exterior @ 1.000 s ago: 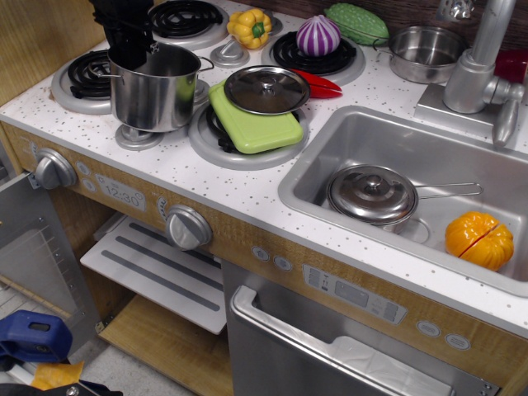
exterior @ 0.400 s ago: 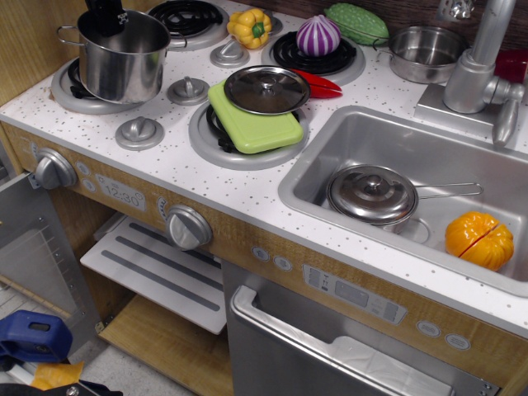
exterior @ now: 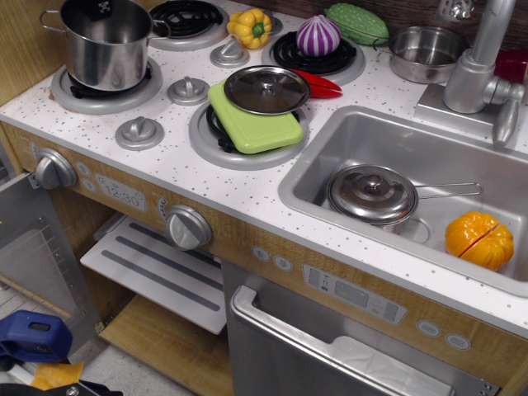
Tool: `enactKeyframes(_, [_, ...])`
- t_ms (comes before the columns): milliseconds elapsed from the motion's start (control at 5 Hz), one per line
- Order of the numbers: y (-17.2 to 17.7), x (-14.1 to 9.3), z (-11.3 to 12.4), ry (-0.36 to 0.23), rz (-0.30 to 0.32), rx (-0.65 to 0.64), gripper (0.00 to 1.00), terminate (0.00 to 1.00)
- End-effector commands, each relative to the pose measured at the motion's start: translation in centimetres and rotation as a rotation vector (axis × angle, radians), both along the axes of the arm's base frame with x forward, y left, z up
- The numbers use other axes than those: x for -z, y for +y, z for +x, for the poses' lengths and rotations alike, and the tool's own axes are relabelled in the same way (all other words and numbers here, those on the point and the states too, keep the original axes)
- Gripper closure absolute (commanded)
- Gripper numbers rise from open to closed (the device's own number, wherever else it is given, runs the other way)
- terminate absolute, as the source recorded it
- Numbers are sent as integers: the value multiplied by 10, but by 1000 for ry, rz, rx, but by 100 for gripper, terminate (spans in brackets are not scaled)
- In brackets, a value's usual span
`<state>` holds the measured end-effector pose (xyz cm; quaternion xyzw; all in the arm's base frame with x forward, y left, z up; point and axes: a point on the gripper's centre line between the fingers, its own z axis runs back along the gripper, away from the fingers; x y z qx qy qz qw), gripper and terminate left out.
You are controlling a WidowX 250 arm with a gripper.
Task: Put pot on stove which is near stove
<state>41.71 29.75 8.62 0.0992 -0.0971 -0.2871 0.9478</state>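
The tall steel pot (exterior: 103,51) stands upright over the front-left coil burner (exterior: 92,92) of the stove (exterior: 165,115), at the far left of the white speckled top. Its base hides most of that coil. I cannot tell whether it rests on the burner or hangs just above it. Only a small black tip of my gripper (exterior: 102,7) shows at the top edge, inside the pot's mouth. The rest of it is cut off, so its jaws cannot be read.
A green cutting board (exterior: 254,124) with a steel lid (exterior: 266,89) covers the front-right burner. A yellow pepper (exterior: 250,26), purple onion (exterior: 318,35) and shallow steel pan (exterior: 425,53) sit at the back. The sink (exterior: 330,140) holds a lidded saucepan (exterior: 373,195) and an orange squash (exterior: 478,239).
The pot has been carried left and back, from the middle knob area to the front-left burner. The gripper has risen almost out of the frame.
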Motion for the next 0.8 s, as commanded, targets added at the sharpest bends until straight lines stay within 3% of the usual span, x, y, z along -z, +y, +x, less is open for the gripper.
enactKeyframes(0, [7, -36, 0, -94, 106, 62, 100, 0])
enactKeyframes(600, [20, -39, 3, -110, 194, 210, 100, 0])
